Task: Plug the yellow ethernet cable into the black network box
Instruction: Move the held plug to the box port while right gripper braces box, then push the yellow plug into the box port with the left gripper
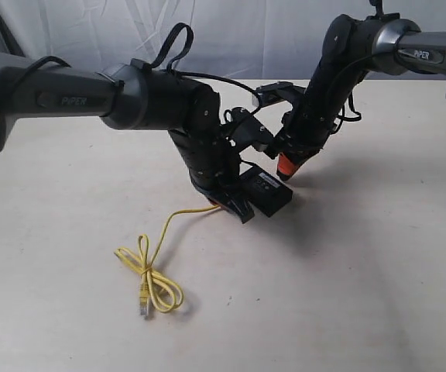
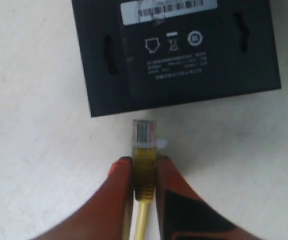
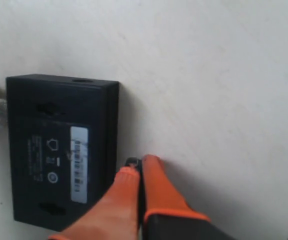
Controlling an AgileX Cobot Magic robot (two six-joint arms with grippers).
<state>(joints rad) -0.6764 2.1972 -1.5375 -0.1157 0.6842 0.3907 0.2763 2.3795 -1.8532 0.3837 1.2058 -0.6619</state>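
The black network box (image 1: 265,191) lies flat on the table, white label strip up, also seen in the left wrist view as the box (image 2: 179,50) and in the right wrist view as the box (image 3: 59,150). My left gripper (image 2: 144,165) is shut on the yellow ethernet cable (image 2: 144,172) just behind its clear plug (image 2: 144,134), which stands a short gap from the box's side. The cable's knotted loop (image 1: 152,277) trails on the table. My right gripper (image 3: 135,165) is shut with nothing in it, its tips on the table against the box's opposite side.
The pale table (image 1: 362,294) spreads all round. A white cloth backdrop (image 1: 269,31) hangs behind. Both arms crowd over the box in the middle of the exterior view.
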